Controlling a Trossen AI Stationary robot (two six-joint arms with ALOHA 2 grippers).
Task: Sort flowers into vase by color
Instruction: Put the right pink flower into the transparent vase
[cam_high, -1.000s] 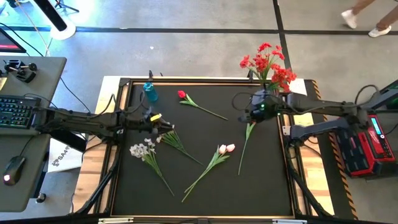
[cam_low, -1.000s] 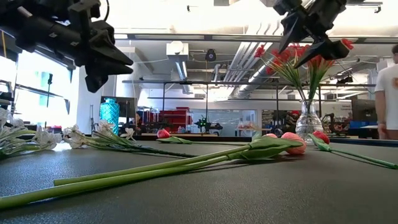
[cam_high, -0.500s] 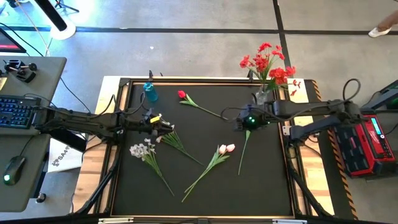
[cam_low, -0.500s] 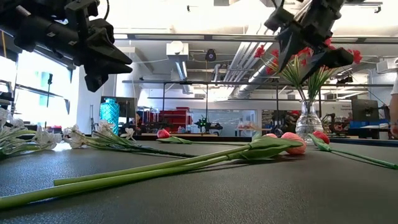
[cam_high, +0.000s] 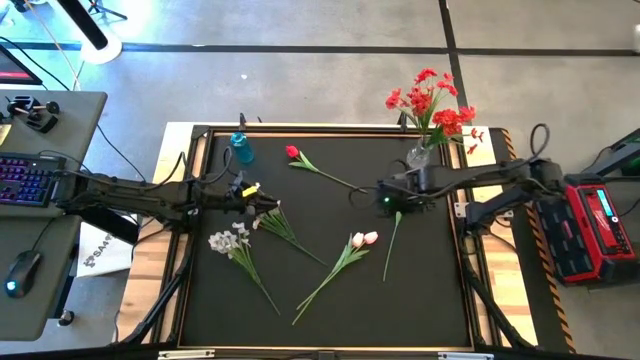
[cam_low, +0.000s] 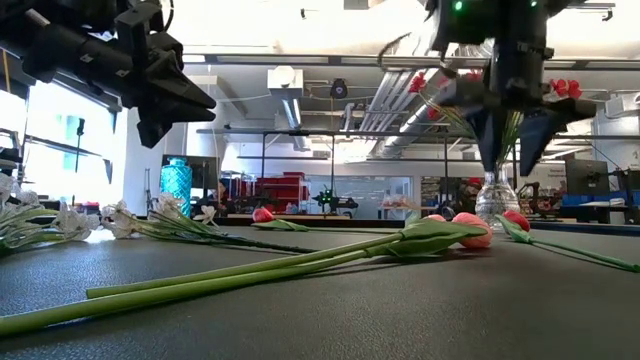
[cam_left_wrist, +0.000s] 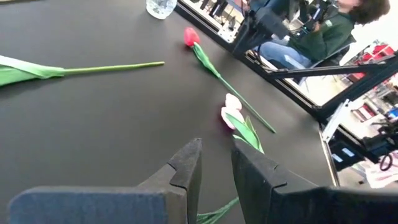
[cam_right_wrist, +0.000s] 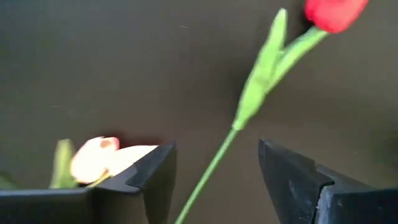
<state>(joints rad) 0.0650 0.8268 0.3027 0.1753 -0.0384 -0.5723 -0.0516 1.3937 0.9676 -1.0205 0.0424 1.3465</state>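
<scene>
Over the last second the right gripper (cam_high: 392, 199), jaws apart and empty, has slid left from the clear glass vase (cam_high: 418, 156) of red sprays to hover over the single red bud's green stem (cam_high: 392, 232) right of centre, apparently lining up a pick, while the left gripper (cam_high: 262, 205), nearly closed and empty, waits mid-left over the black surface (cam_high: 330, 280).

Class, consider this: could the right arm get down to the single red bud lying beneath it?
Probably yes: the right gripper hangs over the red bud's stem, fingers open either side, nothing between.
</scene>
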